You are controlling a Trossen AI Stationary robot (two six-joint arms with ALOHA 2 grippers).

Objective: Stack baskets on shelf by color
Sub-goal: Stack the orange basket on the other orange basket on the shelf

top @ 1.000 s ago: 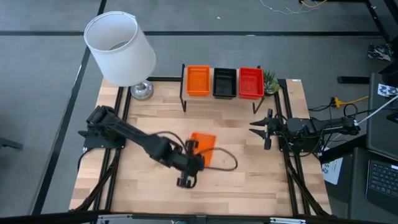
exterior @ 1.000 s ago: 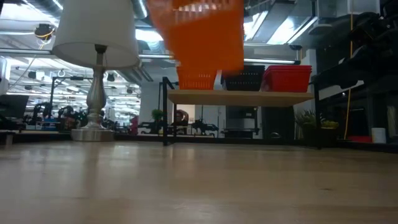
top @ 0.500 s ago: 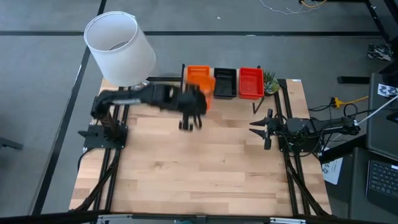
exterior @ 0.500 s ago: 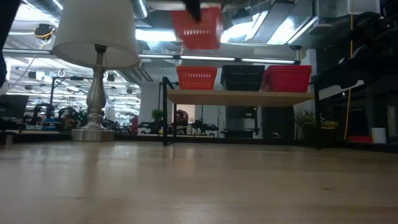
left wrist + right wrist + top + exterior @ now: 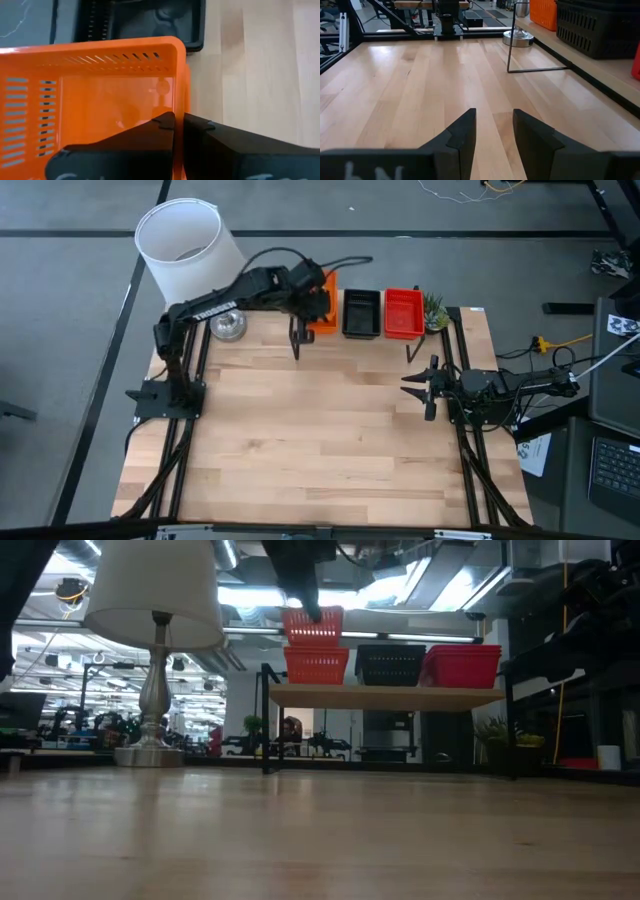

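**Left gripper holds an orange basket above the shelf's orange end**

The left gripper [image 5: 178, 122] is clamped on the wall of an orange perforated plastic basket [image 5: 95, 95], its two dark fingers pinching the rim from either side. In the high view the left arm reaches across the back of the light-wood table [image 5: 330, 440] to the low wooden plank shelf on thin black legs [image 5: 385, 695]. In the low view the held basket [image 5: 312, 625] hangs just above another orange mesh basket [image 5: 316, 665] that sits at the shelf's end nearest the white-shaded lamp [image 5: 155, 600]; a narrow gap shows between the two. A black mesh basket [image 5: 390, 665] stands in the middle of the shelf and a red mesh basket [image 5: 462, 667] at the far end. The right gripper [image 5: 492, 132] waits at the table's right edge, fingers parted, holding nothing.
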